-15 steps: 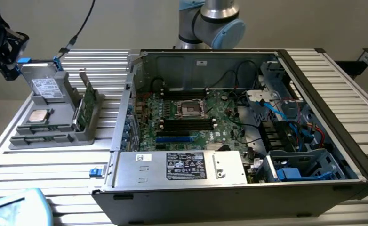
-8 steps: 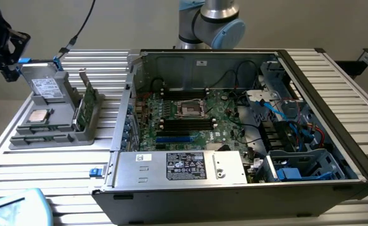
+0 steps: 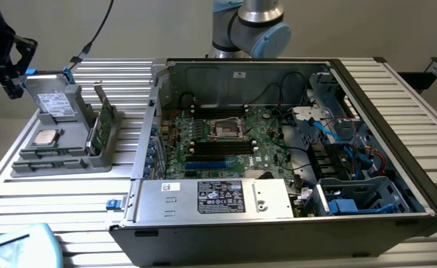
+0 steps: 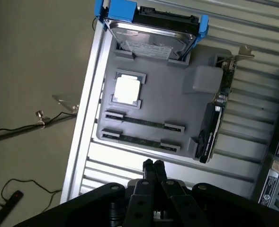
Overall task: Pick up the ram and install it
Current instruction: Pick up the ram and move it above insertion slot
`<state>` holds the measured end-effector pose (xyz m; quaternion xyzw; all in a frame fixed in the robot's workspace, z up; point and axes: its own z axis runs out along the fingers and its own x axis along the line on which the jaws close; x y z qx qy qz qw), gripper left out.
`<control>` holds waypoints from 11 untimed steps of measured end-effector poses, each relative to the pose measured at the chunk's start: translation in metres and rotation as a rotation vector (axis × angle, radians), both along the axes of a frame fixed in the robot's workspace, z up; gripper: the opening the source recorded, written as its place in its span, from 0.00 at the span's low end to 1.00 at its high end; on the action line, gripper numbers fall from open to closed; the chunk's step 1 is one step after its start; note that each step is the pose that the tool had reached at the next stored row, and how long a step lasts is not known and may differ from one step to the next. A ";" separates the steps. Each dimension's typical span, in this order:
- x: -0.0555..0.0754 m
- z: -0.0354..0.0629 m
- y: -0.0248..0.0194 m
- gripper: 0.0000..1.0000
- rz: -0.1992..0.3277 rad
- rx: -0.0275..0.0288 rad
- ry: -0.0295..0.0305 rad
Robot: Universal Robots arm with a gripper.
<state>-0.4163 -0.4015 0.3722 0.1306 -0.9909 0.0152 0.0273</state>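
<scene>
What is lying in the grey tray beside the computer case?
The grey tray holds a hard drive, a square silver chip, two ram sticks in slots and an upright green card. The tray floor beneath the drive is covered.

We see an open computer case (image 3: 278,240) on the slatted worktop (image 3: 55,201), its motherboard (image 3: 226,145) exposed behind a silver power supply (image 3: 211,198). Just beside it, toward the exterior view's left, a grey tray (image 3: 99,162) carries a hard drive (image 3: 55,103), a silver processor chip (image 3: 47,137), an upright green card (image 3: 103,125) and the ram (image 3: 52,154) lying flat. The dark gripper (image 3: 13,89) hangs near the tray's far end.
</scene>
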 end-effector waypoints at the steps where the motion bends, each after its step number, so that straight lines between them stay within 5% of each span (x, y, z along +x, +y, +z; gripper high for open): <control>1: 0.000 -0.0003 0.0000 0.11 0.018 0.0000 0.0000; 11: 0.000 -0.0041 0.0000 0.11 0.201 0.0004 0.0000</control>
